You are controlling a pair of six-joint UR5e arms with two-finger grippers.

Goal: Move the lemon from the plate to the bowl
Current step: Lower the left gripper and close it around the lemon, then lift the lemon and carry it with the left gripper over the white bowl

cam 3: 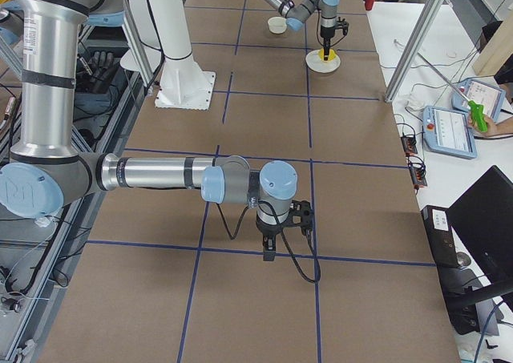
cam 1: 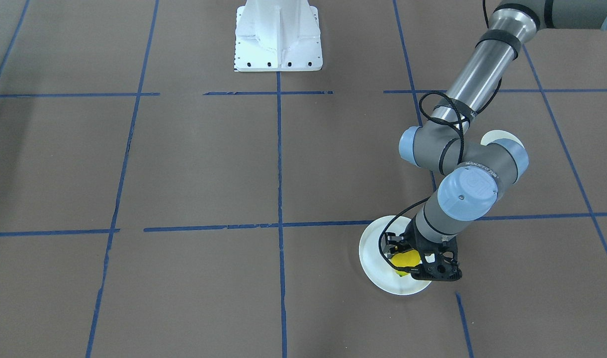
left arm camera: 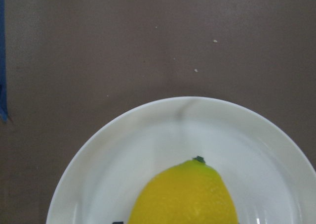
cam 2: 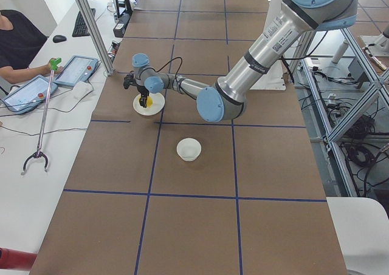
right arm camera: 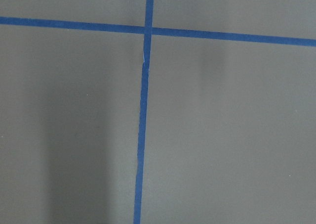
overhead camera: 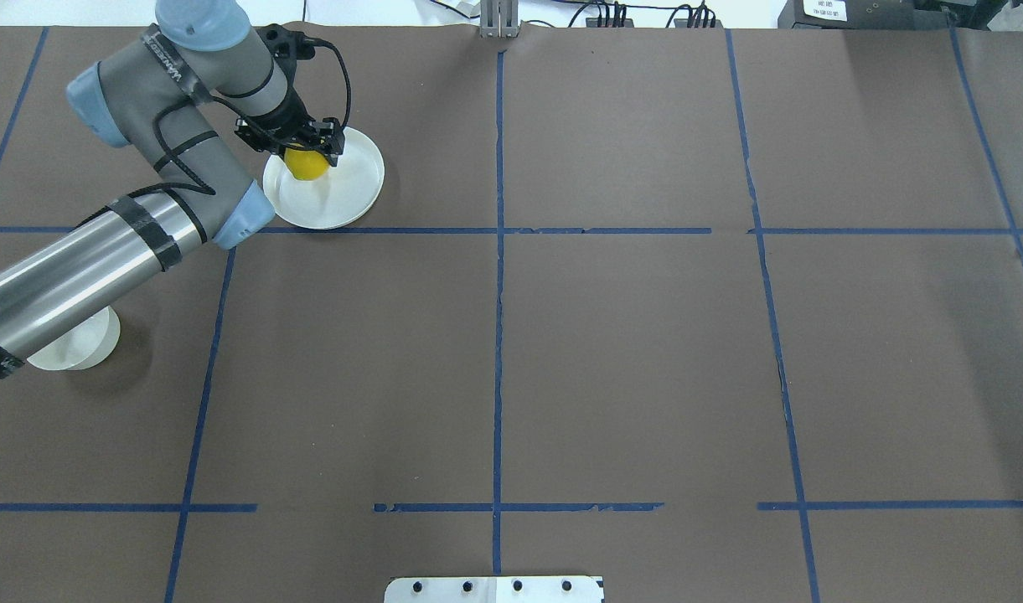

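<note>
1. One lemon (cam 1: 405, 258) lies within the plate (cam 1: 375, 248), off centre. In the left wrist view its green tip points away from the camera.
2. The left gripper (cam 1: 406, 260) comes straight down over the lemon. Its jaws stand narrow, one on each side and against the skin, so I judge that it holds the lemon. Whether the fruit has left the plate cannot be told.
3. A grasp from above suits the job, since a short straight lift would carry the lemon over the plate's raised rim.
4. The bowl (cam 2: 189, 149) stands upright and empty, well apart from the plate and nearer the robot. It is about twice as wide as the lemon, so the drop need not be exactly centred.
5. Between plate and bowl lies brown table (overhead camera: 645, 352), crossed by a line of blue tape (overhead camera: 498, 335). From overhead, the left arm's own forearm covers part of the bowl, so the arm will likely have to fold back to bring the gripper above it.
6. Farthest off, the right gripper (cam 3: 270, 247) points down near a tape crossing, well apart from plate and bowl. It shows only from the side, so I cannot tell how its jaws stand.
</note>
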